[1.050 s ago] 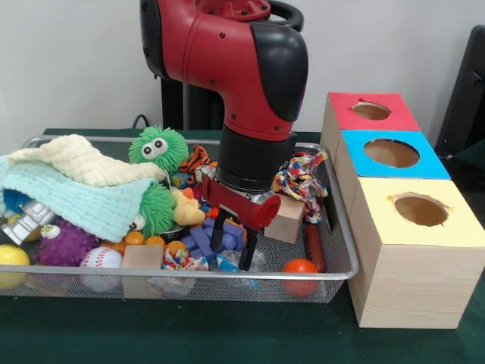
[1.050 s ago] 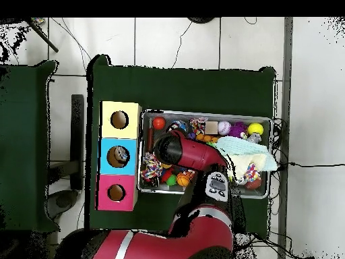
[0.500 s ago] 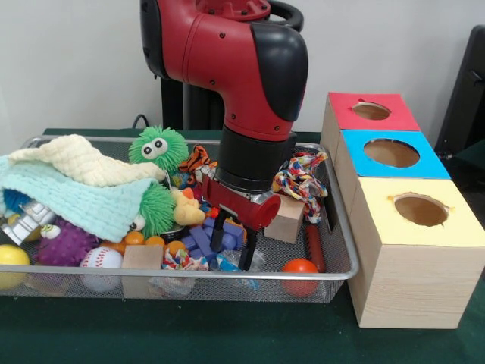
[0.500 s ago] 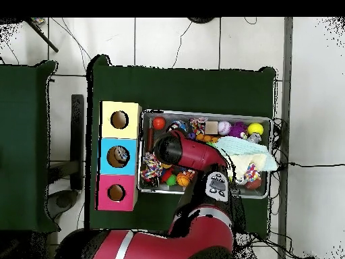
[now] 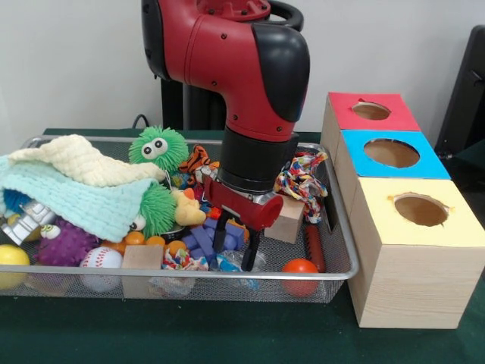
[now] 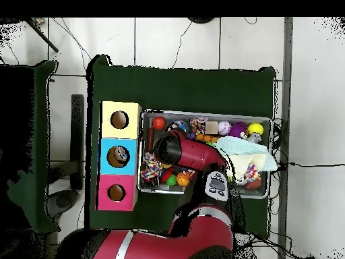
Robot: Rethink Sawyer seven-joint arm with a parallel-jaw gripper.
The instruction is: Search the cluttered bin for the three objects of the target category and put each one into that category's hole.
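My gripper (image 5: 233,249) hangs low in the wire bin (image 5: 189,273), open, its two black fingers apart. Their tips stand just above a heap of blue-purple blocks (image 5: 198,241) and a crinkly wrapper (image 5: 227,262). Nothing is held. In the front view a wooden cube (image 5: 286,218) and a rope toy (image 5: 301,180) lie just to the right. To the right of the bin in that view stand three boxes with holes: red (image 5: 371,111), blue (image 5: 392,153) and yellow (image 5: 420,210). In the overhead view the arm (image 6: 192,152) hides the gripper, and the boxes (image 6: 118,156) stand left of the bin (image 6: 202,112).
Also in the bin: green fuzzy toys (image 5: 157,147), two knitted cloths (image 5: 72,186), a baseball (image 5: 101,259), a yellow ball (image 5: 12,258), a purple spiky ball (image 5: 67,243), an orange ball (image 5: 300,268), a red stick (image 5: 315,246), a wooden block (image 5: 142,258) and a yellow duck (image 5: 186,210).
The arm and gripper have hardly moved; the fingers stay apart and the toys have not moved.
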